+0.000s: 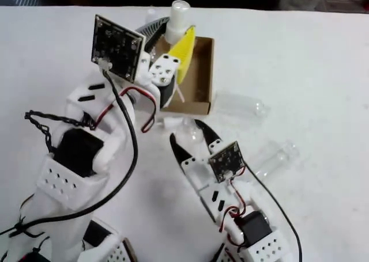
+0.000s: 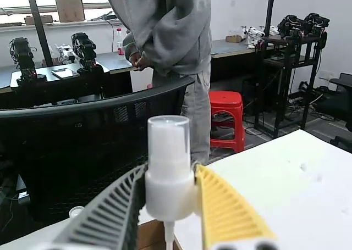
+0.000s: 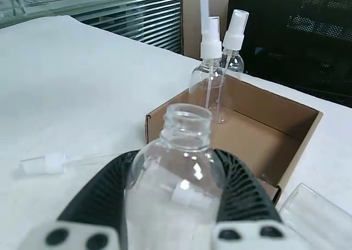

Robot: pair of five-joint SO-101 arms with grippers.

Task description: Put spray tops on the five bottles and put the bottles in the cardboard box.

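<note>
- The right claw point(image 3: 176, 159) is clamped around a clear bottle point(image 3: 175, 184) with an open neck.
- Its wrist view shows a loose spray top point(image 3: 52, 163) with a thin tube, lying flat on the white bench point(image 3: 82, 85) just beside that claw.
- Just behind stands the cardboard box point(image 3: 275, 145). Two topped bottles point(image 3: 207, 85) stand upright in its far corner.
- The left claw point(image 2: 169, 170), with one grey finger and one yellow, squeezes a white spray top point(image 2: 168, 151) that has a clear cap.
- The high view shows this spray top held up over the box, and two bare bottles point(image 1: 242, 107) lying on the bench nearby.
</note>
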